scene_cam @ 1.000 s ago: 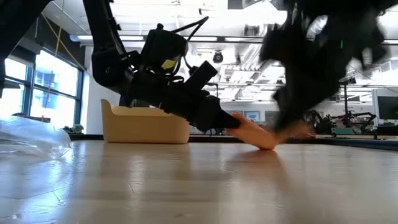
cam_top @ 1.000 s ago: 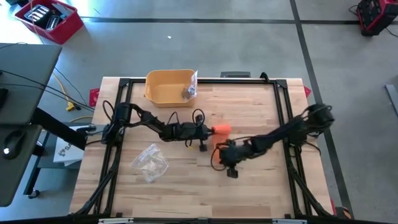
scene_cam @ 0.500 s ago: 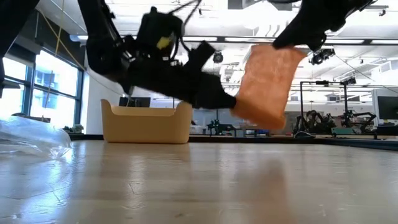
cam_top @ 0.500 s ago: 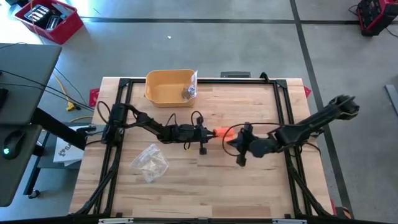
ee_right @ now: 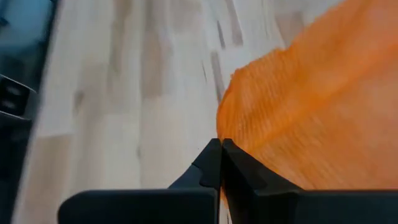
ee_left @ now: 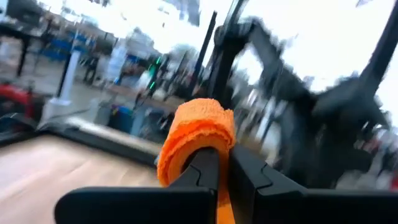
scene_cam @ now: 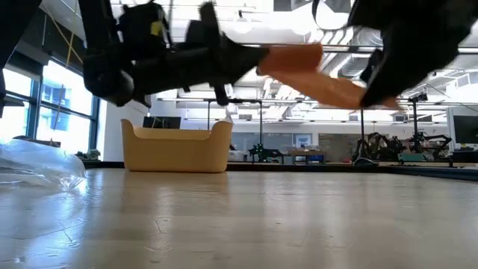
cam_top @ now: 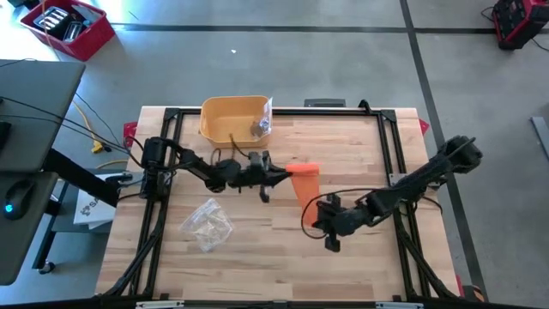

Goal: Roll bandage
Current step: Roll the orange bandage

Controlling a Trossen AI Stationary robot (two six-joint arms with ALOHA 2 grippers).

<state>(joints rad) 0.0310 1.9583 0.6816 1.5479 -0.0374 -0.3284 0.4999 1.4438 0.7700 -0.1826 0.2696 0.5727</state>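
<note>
bandage: orange bandage (cam_top: 303, 178) stretched in the air between the two claws, above mid surface; low view shows it clear of the wood, sloping down from the rolled end to the loose end
left claw: left claw (cam_top: 281, 173) at the rolled end, near surface centre; left wrist view shows the fingers (ee_left: 208, 171) pinched together with the orange roll (ee_left: 198, 135) wound at their tips
right claw: right claw (cam_top: 316, 212) nearer the front edge, right of centre; right wrist view shows its fingers (ee_right: 219, 160) clamped shut on the edge of the flat orange strip (ee_right: 298, 118)
high view only: strip runs from the left claw down to the right claw; whole layout of the surface (cam_top: 360, 154)
low view only: height of the bandage (scene_cam: 317, 73) off the surface; both arms blurred, claws hard to make out there
left wrist only: winding of the roll; right arm a dark blur behind it
right wrist only: weave of the cloth, wood grain below
bin: yellow bin (cam_top: 233, 119) at the back edge, left of centre, a small grey item in its right end, can't tell what
plastic bag: crumpled clear plastic bag (cam_top: 207, 224) front left, well apart from the bandage; also at far left of low view (scene_cam: 37, 168)
in the way: nothing on the wood between the claws
</note>
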